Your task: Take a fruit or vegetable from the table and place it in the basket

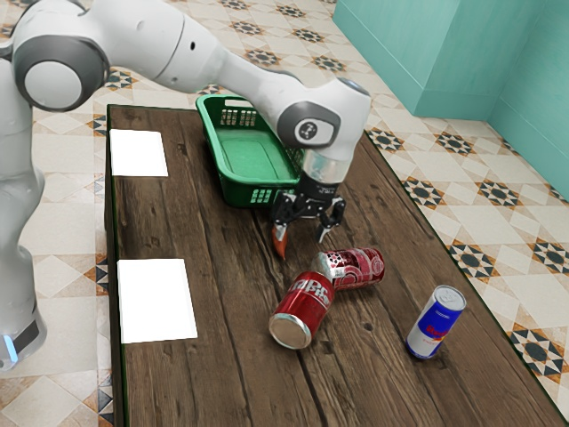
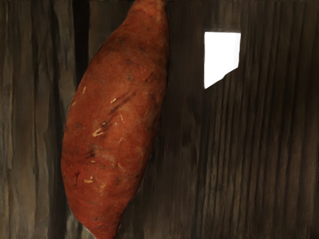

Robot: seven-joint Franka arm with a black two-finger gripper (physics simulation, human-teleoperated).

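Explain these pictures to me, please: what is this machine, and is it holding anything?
It is a robot arm ending in a black two-fingered tool. One picture is taken from the arm's side; the other comes from a camera on its hand, looking closely at what seems to be a sweet potato.

On the wooden table are a green basket, a red can, a darker red can, a blue-and-silver can and two flat white shapes.

Nothing is gripped: the fingers stand apart, one of them clear of the sweet potato.
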